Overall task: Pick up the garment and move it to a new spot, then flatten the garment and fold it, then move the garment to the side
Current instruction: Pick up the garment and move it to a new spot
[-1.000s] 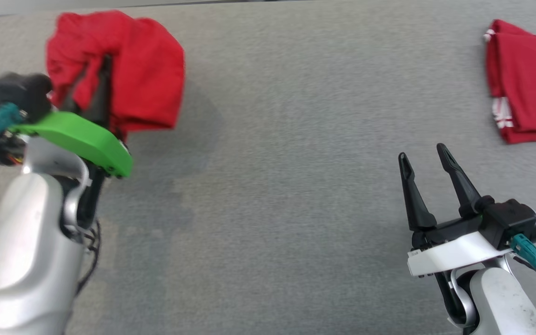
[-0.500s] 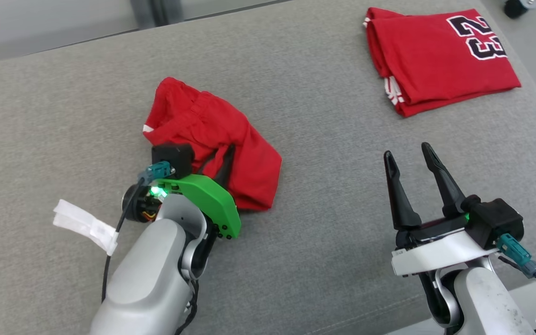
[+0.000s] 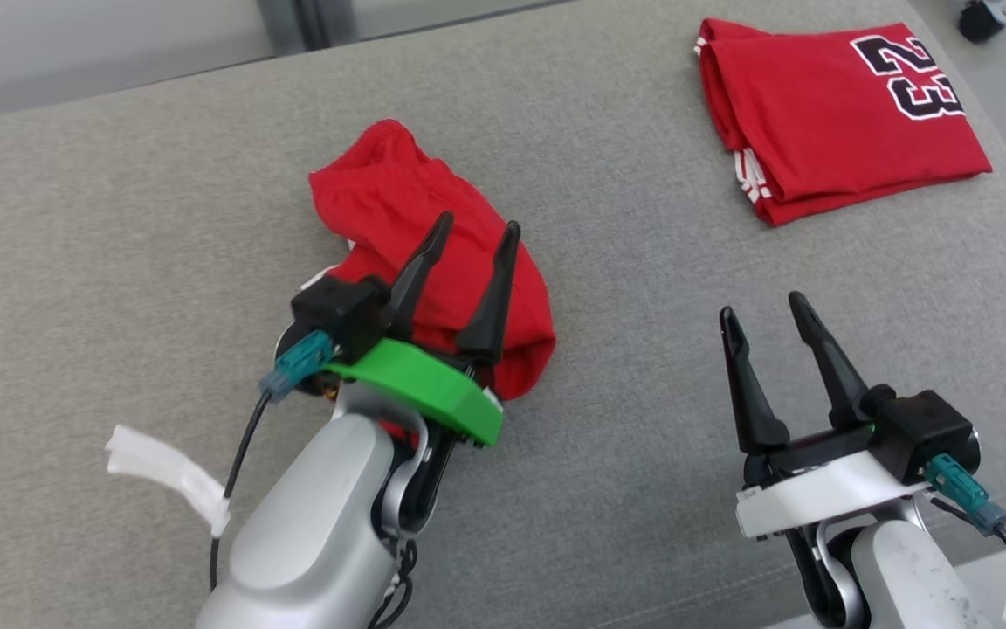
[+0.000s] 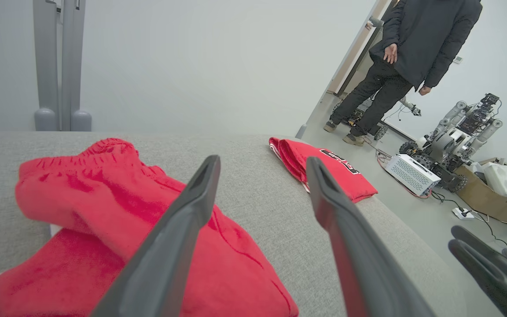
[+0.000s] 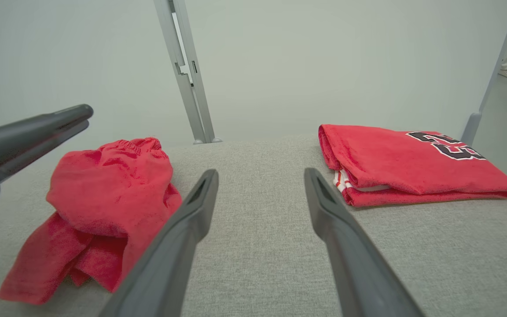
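The left gripper [image 3: 479,221] has let go. Half a second ago its jaws were pinched together deep in the red cloth; now they stand wide apart and lifted clear, the two dark tapered fingers slanting over the garment [image 3: 381,192] with nothing between them. A second ago that garment hung bunched in the air from the same jaws. Now it lies in a crumpled heap on the grey tabletop [image 3: 119,262], left of the middle, partly under the left gripper.

It is soft, fuzzy red cloth, doubled over itself in loose folds, with a gathered, ribbed band along its far edge and a bit of white showing at its left side. The tabletop is covered in a coarse woven grey fabric with a rounded edge.

The right gripper [image 3: 761,304] hovers over bare fabric, jaws apart just as before and empty. Well apart, at the far right corner, a red jersey [image 3: 835,122] lies neatly folded, a black-and-white 23 on top.
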